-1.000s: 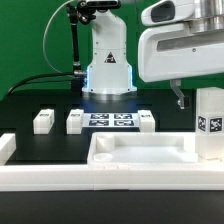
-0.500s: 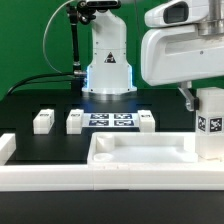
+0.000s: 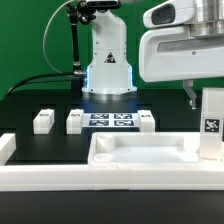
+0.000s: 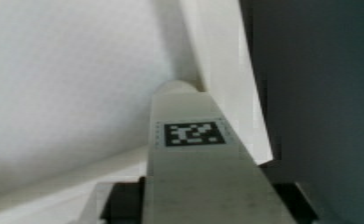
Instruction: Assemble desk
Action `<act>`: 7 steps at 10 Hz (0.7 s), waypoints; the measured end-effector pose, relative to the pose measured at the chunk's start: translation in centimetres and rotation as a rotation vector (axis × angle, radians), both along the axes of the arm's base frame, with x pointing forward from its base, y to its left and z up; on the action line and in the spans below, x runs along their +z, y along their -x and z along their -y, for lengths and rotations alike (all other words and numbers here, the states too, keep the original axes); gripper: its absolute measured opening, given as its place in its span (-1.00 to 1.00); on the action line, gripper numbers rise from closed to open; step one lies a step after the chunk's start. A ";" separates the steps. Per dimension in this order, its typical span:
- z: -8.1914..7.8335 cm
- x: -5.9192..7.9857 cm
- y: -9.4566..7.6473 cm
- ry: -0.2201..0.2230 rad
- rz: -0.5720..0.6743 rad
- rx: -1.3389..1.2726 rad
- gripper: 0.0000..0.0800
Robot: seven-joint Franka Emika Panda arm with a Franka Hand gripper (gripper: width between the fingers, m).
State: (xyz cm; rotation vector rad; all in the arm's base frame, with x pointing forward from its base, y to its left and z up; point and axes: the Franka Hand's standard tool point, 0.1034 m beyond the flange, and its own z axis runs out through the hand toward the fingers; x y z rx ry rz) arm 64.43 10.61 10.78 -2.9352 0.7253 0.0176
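Wide, shallow white plastic rimmed tabletop panel [image 3: 140, 150] lies near centre, hollow side up, ready to take legs.
At its right end the white square tagged leg post [image 3: 211, 120] stands upright, clamped in the two-finger gripper [image 4: 200, 203], probably lined up over a corner. The rim hides its foot, so I cannot tell whether it is seated. Three small loose leg posts [image 3: 75, 121] wait at the far side.

End effector [image 4: 197, 196] clamped, pointing down.
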 end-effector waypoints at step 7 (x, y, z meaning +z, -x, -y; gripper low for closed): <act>-0.6 -0.1 0.0 -0.093 -0.096 -0.891 -0.26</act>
